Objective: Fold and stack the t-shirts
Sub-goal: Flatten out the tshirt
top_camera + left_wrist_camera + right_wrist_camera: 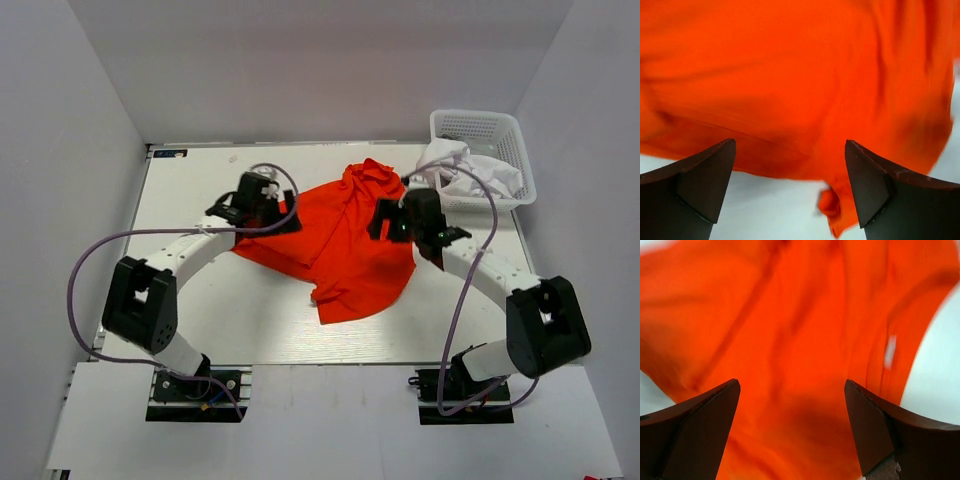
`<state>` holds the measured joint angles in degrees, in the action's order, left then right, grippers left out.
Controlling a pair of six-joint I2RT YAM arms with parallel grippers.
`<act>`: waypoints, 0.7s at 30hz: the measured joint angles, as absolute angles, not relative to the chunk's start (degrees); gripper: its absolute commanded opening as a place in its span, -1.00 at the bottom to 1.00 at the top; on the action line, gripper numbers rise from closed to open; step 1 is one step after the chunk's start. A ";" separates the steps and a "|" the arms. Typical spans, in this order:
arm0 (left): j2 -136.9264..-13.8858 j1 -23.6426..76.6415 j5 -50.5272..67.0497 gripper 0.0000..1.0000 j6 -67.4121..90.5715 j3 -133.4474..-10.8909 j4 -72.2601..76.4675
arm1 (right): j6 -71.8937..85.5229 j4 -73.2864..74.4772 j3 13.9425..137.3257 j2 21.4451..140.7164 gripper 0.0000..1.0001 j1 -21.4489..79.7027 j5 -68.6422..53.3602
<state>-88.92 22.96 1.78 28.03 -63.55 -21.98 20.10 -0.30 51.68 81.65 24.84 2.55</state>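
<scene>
Both pairs of jaws stand wide apart and grip nothing. In the overhead view, your left gripper (288, 220) sits at the left edge of the bright orange-red cloth t-shirt (345, 250), and your right gripper (384, 220) sits over its right side. The shirt lies rumpled and part-spread at the centre of the frame on the white table top (250, 320), with one bunched corner reaching toward the upper right. In the left wrist view, the left gripper (790, 150) frames the shirt (790, 75): its hem crosses the lower half of the frame, with bare table (765, 210) beneath. In the right wrist view, the right gripper (792, 387) spans creased cloth (790, 340), and table (940, 370) shows at the right edge. At the upper right of the overhead frame, crumpled white cloth t-shirts (480, 172) fill the white plastic lattice basket (478, 117) and spill over its left rim, near the orange-red shirt's corner.
</scene>
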 measured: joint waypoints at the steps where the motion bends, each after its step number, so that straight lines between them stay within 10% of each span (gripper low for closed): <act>1: -89.97 24.93 3.16 0.99 27.09 -63.44 -21.89 | 21.39 0.21 48.36 80.47 0.81 24.75 2.31; 17: -105.32 38.74 -0.01 0.43 21.02 -67.46 -26.41 | 28.01 -8.99 32.80 78.02 0.81 24.73 -12.16; 21: -106.17 38.98 -3.05 -0.11 21.87 -68.42 -26.98 | 28.10 -10.37 31.86 79.22 0.81 24.73 -14.06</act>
<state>-106.17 38.98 -3.05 21.87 -68.42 -26.98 28.10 -10.37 31.86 79.22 24.73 -14.06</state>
